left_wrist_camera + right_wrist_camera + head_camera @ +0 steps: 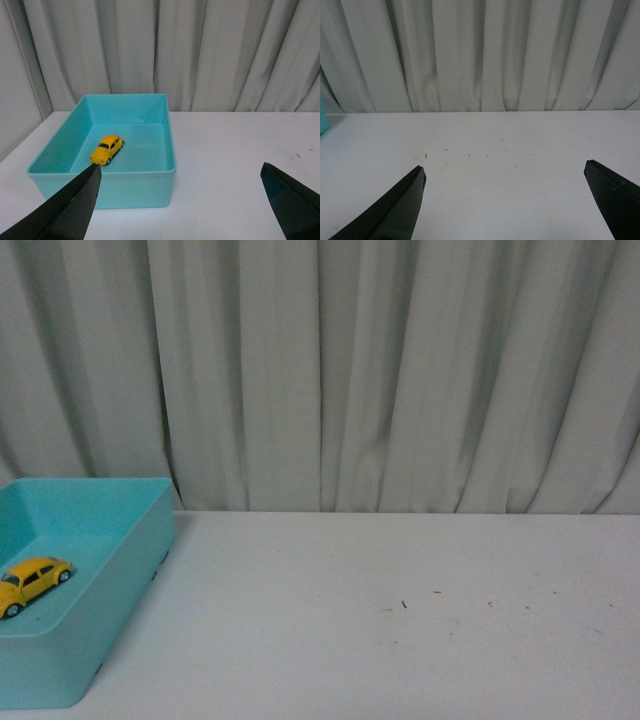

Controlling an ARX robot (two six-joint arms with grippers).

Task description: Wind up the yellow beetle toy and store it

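Front view: yellow beetle toy [33,582] on its wheels inside turquoise plastic bin [120,585], resting on the bin floor near the left edge of the picture, partly cut off there. Bin at the left end of white tabletop [400,620], its far wall close to pleated grey-white curtain [400,370]. A few small dark specks on the tabletop right of centre. Neither arm visible from this camera.

Left wrist view: left gripper [180,200] held above the table, set wide apart, nothing between its black fingers [75,205] (only the two tips showing, one at each lower corner). Bin seen whole beyond it, rectangular with rounded corners. Toy car [107,149] alone on the bin floor, nearer one long wall than the other, angled diagonally to the walls, clear of all of them. One fingertip overlapping the bin's near rim in the picture; contact not determinable. Bare tabletop beside the bin, curtain behind.

Right wrist view: right gripper [505,200] likewise spread wide and empty, black fingers [400,210] over bare tabletop with the same faint specks. Sliver of turquoise bin [322,122] at the picture's edge, well apart from the gripper. Curtain across the back.
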